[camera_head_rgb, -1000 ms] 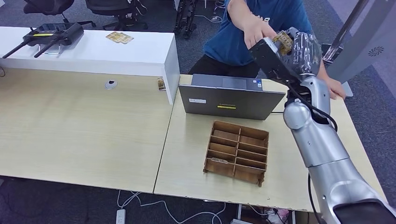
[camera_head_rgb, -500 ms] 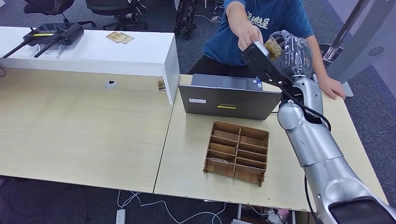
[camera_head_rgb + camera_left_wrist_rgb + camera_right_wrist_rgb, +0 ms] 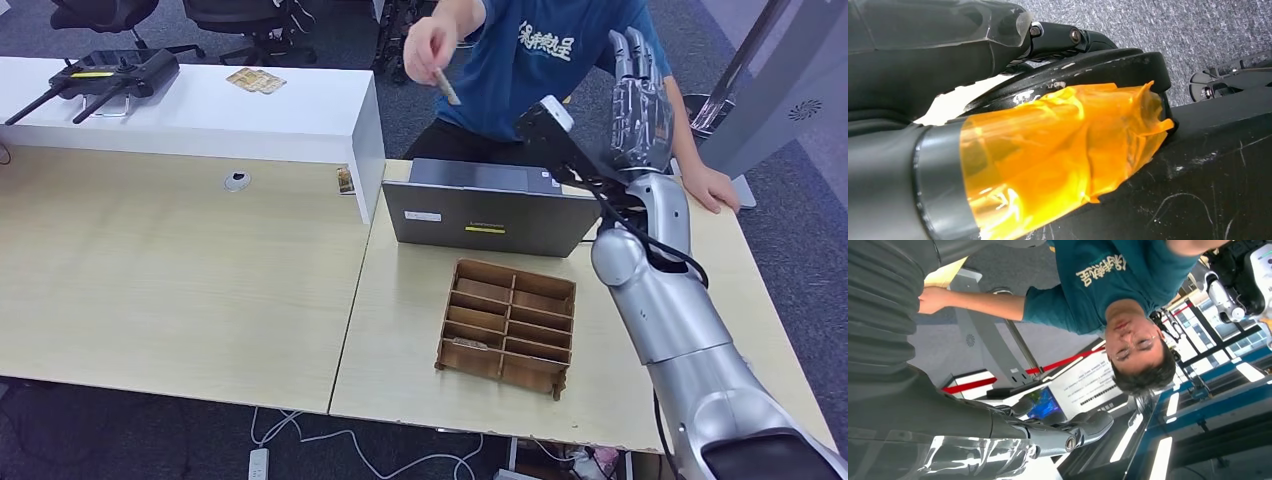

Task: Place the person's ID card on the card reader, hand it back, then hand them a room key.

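Note:
My right hand (image 3: 636, 95) is raised beyond the laptop with its fingers straight up and apart, holding nothing. In the right wrist view its fingers (image 3: 1068, 432) stretch out bare toward the person (image 3: 1128, 305). The person in a blue shirt (image 3: 560, 50) pinches a small card (image 3: 446, 90) in a raised hand (image 3: 428, 42), well left of my hand. The black reader with antennas (image 3: 110, 72) sits on the white counter (image 3: 300, 115) at the far left. In the left wrist view a dark part of my left hand (image 3: 1058, 36) shows; its pose is unclear.
A grey laptop (image 3: 490, 212) stands open, its back toward me. A wooden divided box (image 3: 510, 325) sits in front of it, one card (image 3: 467, 343) in a near-left slot. More cards (image 3: 255, 80) lie on the counter. The person's other hand (image 3: 715, 188) rests on the table's right edge.
The person has taken the card out of my right hand and drawn it up and to the left. My right hand's fingers have straightened and spread.

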You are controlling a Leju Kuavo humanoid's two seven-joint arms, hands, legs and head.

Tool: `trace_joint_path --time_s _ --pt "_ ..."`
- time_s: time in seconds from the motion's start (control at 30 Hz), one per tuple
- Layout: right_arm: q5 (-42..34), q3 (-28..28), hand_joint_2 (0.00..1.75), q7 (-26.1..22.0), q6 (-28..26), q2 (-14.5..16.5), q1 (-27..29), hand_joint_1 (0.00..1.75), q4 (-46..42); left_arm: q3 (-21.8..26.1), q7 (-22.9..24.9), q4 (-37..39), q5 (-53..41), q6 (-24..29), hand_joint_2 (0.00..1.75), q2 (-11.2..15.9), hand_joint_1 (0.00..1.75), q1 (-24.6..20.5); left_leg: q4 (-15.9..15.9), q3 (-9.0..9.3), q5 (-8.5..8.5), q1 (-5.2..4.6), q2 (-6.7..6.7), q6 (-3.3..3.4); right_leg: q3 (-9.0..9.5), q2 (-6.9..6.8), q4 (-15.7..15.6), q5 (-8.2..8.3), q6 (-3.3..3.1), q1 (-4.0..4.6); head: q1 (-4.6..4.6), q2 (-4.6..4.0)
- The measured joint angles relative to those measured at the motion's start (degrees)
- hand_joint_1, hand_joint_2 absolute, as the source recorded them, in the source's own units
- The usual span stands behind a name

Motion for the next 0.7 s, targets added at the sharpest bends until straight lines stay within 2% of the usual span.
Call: trace_joint_path --time_s 0.4,0.7 --pt "1.4 -1.9 1.75 -0.9 -0.5 -2.3 1.8 0.00 -2.9 0.0 0.0 0.0 0.4 0.0 0.00 0.0 0.00 0.0 0.0 0.00 0.00 -0.01 0.00 0.00 0.00 0.00 0.0 0.00 0.00 -0.01 0.01 0.00" --pt "1.2 -4.3 1.75 -2.5 -0.9 -5.8 4.8 0.00 -6.5 0.0 -0.1 0.0 1.5 0.1 0.00 0.0 0.00 0.0 0.0 0.00 -0.01 -0.01 -0.01 0.00 0.00 -0.01 0.0 0.00 0.00 -0.01 0.01 0.00"
